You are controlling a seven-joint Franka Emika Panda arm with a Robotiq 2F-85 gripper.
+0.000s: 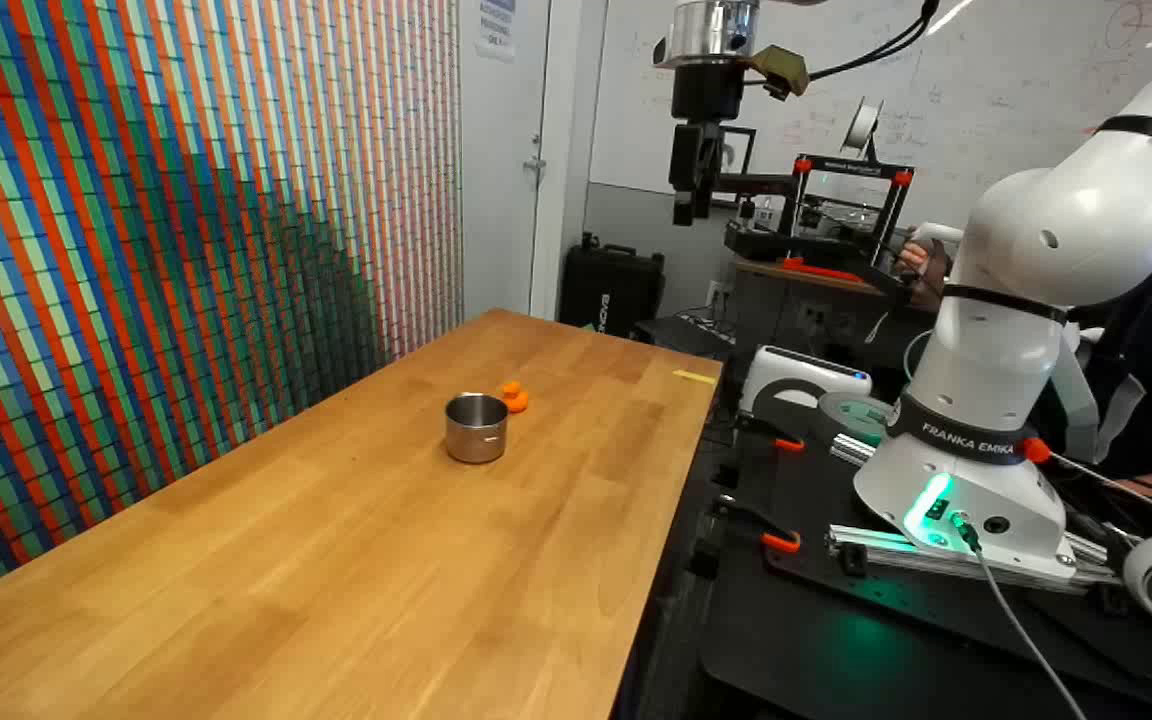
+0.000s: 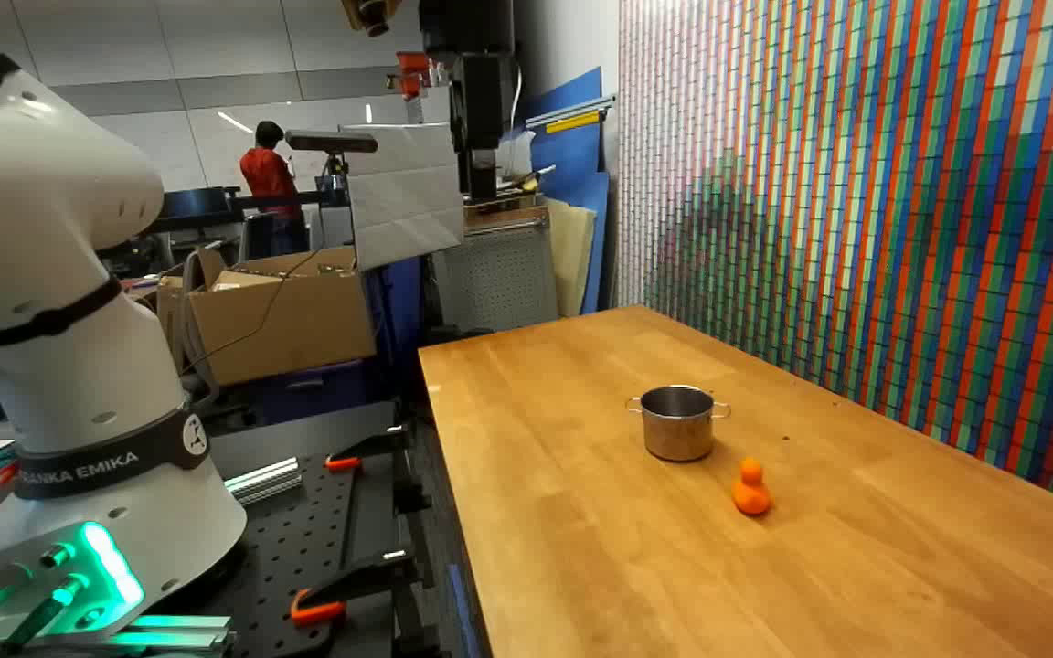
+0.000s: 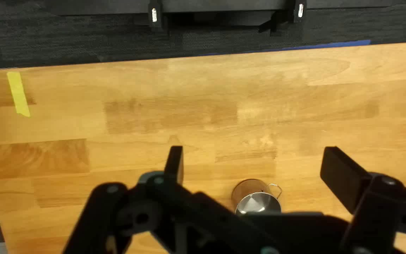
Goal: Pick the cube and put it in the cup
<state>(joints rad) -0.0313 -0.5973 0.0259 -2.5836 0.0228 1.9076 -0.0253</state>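
Observation:
A small orange figure (image 1: pixel 514 397) with a rounded, duck-like shape stands on the wooden table close to the cup in both exterior views (image 2: pixel 751 489). It is not block-shaped, and no cube shows. It is out of view or hidden in the wrist view. The grey metal cup (image 1: pixel 476 430) stands upright on the table with thin wire handles (image 2: pixel 678 425). In the wrist view the cup (image 3: pixel 247 190) is partly hidden behind the gripper's body. My gripper (image 3: pixel 254 155) is open, its fingers wide apart with nothing between them. It hangs high above table height in both exterior views (image 1: pixel 693 205) (image 2: pixel 479 178).
The wooden table (image 1: pixel 336 560) runs along a wall of colourful strips (image 2: pixel 865 228). Yellow tape (image 1: pixel 693 377) lies near a table edge. Black clamps with orange tips (image 1: pixel 781 541) are on the robot's black base. A 3D printer (image 1: pixel 836 215) stands behind the arm.

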